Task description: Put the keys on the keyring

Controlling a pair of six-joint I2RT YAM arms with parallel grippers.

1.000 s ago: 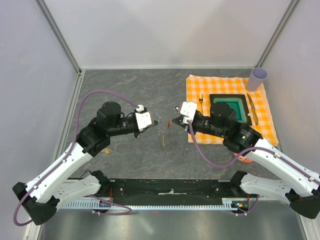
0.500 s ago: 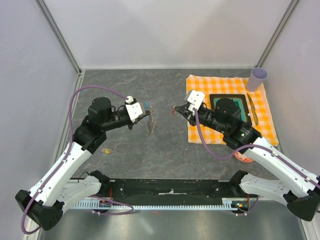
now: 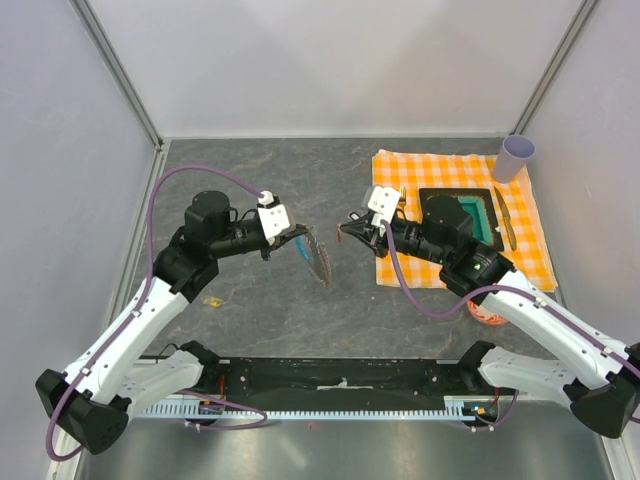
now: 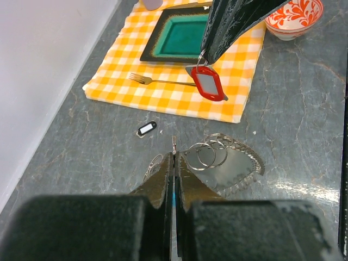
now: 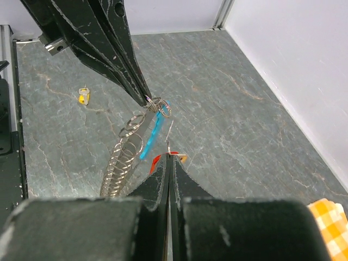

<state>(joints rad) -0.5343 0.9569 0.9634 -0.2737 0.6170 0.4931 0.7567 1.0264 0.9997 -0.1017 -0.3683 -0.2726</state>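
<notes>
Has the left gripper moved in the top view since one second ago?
Yes. The left gripper has shifted slightly left, away from the orange checked cloth, with the keyring hanging from its shut jaws.

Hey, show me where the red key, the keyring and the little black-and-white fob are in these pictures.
red key [image 4: 209, 84], left wrist view, on its red plastic head.
keyring [image 5: 120, 164], right wrist view, on its coil of metal rings.
black-and-white fob [image 4: 147, 129], left wrist view, on its white middle.
</notes>
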